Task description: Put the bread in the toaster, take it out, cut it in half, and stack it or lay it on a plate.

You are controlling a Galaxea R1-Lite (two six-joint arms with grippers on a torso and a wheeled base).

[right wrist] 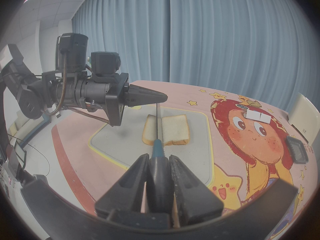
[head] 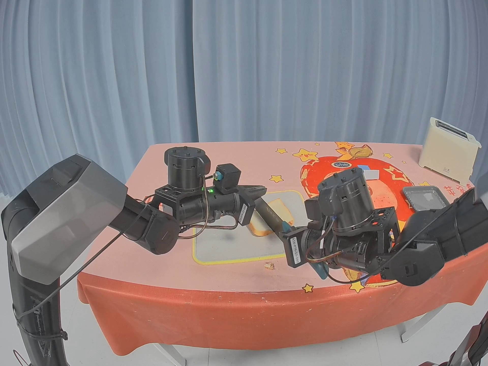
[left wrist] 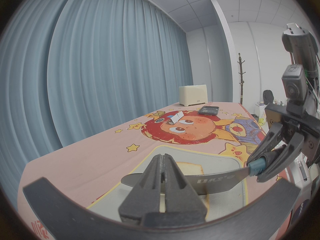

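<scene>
We are clamping the knife (right wrist: 157, 150) handle in our right gripper (right wrist: 158, 160), blade lying across the bread (right wrist: 173, 129) on the mat (right wrist: 116, 142). Our closed left gripper (right wrist: 162, 98) is bearing on the blade's far end, likely steadying the halving cut.

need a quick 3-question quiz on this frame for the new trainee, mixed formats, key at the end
1. Multiple choice: what does the right gripper hold?
A. a spoon
B. the handle of the knife
C. a cup

2. True or false: the bread sits inside the toaster.

3. Fill in: over the blade, the fingers of the left gripper are ___ (open or shut).

Key
1. B.
2. False. The bread lies on the grey mat, under the blade. The toaster stands at the table's far right corner.
3. shut.
</scene>
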